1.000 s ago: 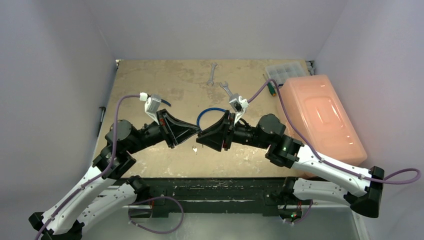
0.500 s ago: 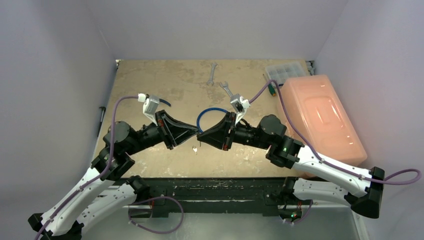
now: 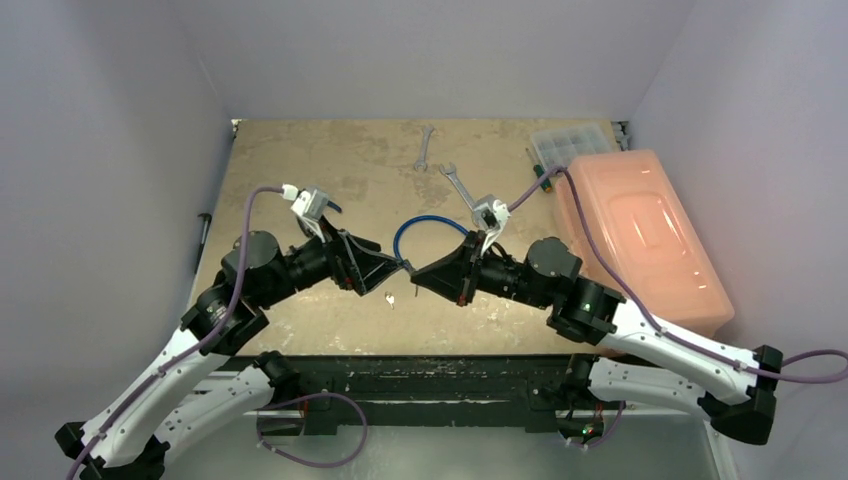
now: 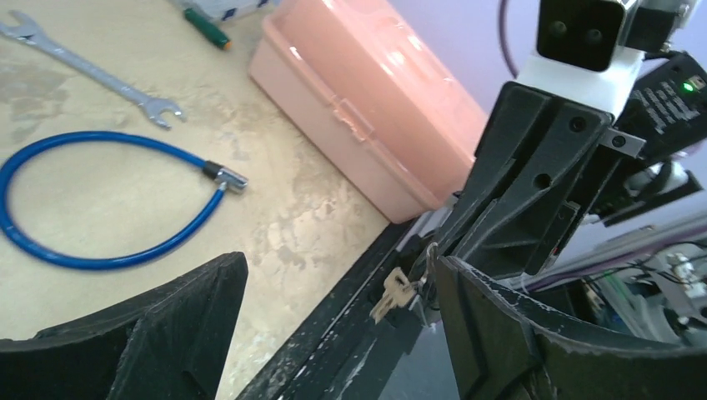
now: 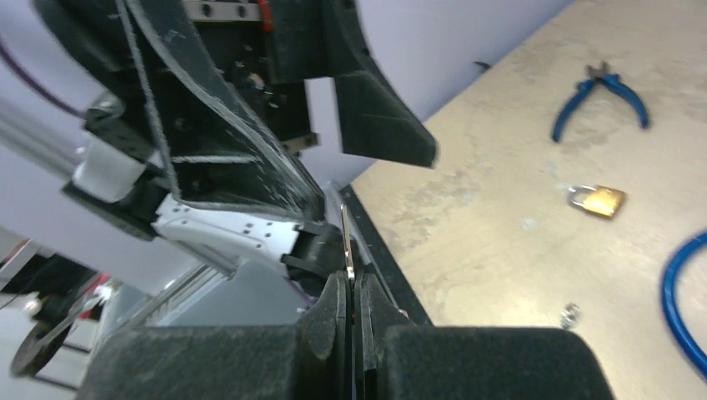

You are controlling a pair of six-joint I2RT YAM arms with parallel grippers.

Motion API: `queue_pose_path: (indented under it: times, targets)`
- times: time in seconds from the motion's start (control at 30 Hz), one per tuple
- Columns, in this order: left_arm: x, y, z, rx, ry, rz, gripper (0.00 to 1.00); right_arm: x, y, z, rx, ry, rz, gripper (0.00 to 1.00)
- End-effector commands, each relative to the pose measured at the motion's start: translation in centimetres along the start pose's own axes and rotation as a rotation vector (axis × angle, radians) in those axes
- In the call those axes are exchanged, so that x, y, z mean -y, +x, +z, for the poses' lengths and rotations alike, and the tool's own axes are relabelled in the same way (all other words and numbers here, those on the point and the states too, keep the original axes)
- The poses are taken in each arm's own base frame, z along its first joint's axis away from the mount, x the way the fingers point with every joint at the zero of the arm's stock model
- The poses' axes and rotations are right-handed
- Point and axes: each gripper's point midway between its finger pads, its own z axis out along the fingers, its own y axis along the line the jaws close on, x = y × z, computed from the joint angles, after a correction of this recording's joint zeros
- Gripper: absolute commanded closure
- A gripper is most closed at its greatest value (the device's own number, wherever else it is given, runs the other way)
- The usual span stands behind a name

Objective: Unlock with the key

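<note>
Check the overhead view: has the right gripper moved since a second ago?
Yes. The right gripper has shifted slightly right, toward the pink box, uncovering more of the blue cable loop.

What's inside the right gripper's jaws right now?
A thin metal ring, pinched edge-on in the shut right gripper; the key dangles from it. The fingers cover the ring's clamped part.

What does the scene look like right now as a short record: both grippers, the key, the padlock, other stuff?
left gripper: open, holding nothing
right gripper: shut on the key
key: held at the right gripper's tip, off the table
padlock: lying on the table, apart from both grippers
also on table: blue cable lock, wrench, blue-handled pliers, pink box
</note>
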Motion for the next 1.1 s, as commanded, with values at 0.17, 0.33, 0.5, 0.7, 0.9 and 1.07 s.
queue_pose_path:
  times: [0.17,0.33,0.5,0.7,0.9,1.07]
  targets:
    - [-2.9,0.4,1.0,-0.058,-0.158,0.009,0.12,6.6,2.4,-5.3,-0.080,0.389,-0.017,1.00]
    - [-5.2,2.6,4.1,-0.144,-0.219,-0.061,0.16,8.1,1.3,-8.9,-0.055,0.541,-0.024,1.00]
    - [-7.8,5.0,8.0,-0.210,-0.280,-0.153,0.17,9.6,0.2,-12.5,-0.014,0.703,-0.011,1.00]
    - [-14.3,8.8,12.3,-0.313,-0.565,-0.268,0.21,10.0,0.1,-15.1,0.019,0.749,0.004,1.00]
    - [-17.8,12.3,17.2,-0.392,-0.743,-0.284,0.24,10.8,0.8,-16.7,0.021,0.796,0.008,1.00]
    - [-19.4,14.2,21.0,-0.464,-0.881,-0.252,0.24,10.7,0.4,-17.4,0.053,0.805,0.028,1.00]
